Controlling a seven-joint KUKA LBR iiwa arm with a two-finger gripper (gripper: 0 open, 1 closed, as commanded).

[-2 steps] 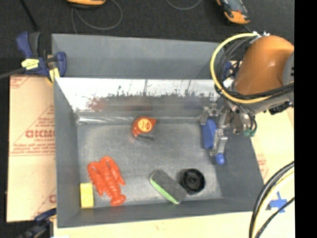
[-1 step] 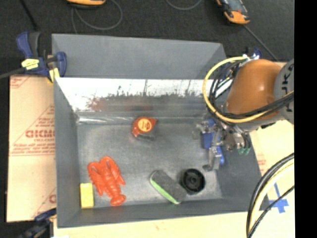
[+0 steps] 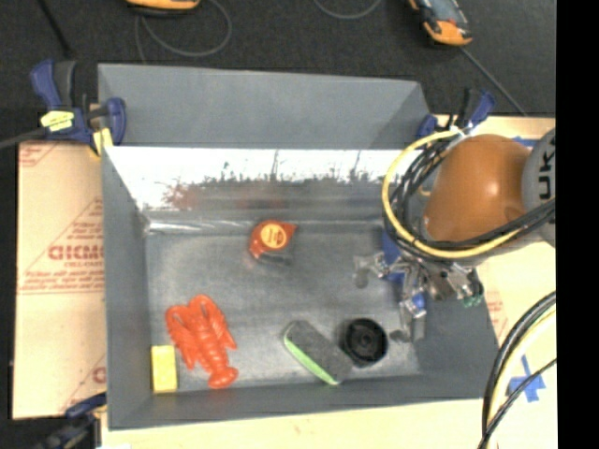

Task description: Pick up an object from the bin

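**A:** Did we make out how the gripper (image 3: 409, 311) stood?

**B:** No. We could not tell whether it was open or closed, and we saw nothing clamped in it. It hung low at about 4 o'clock in the grey bin (image 3: 262, 110), close to the right wall.

**A:** What lay nearest?

**B:** The black round cap (image 3: 363, 340), just beside it toward 7 o'clock from the gripper. We judged that the likeliest pick, since the gripper sat almost over it.

**A:** And further out?

**B:** A grey block with a green edge (image 3: 314, 352) lay tilted against the cap at 5 o'clock in the bin. An orange lobster toy (image 3: 201, 337) was at 8 o'clock, and a yellow block (image 3: 164, 368) lay beside it in the corner. An orange round thing (image 3: 271, 239) sat alone at 12 o'clock. Most lay apart, so we thought each could be taken singly.

**A:** Any writing?

**B:** We read "UK" on the arm (image 3: 546, 181), beyond the orange wrist cover (image 3: 473, 190). The yellow label on the orange round thing was too small for us to read.
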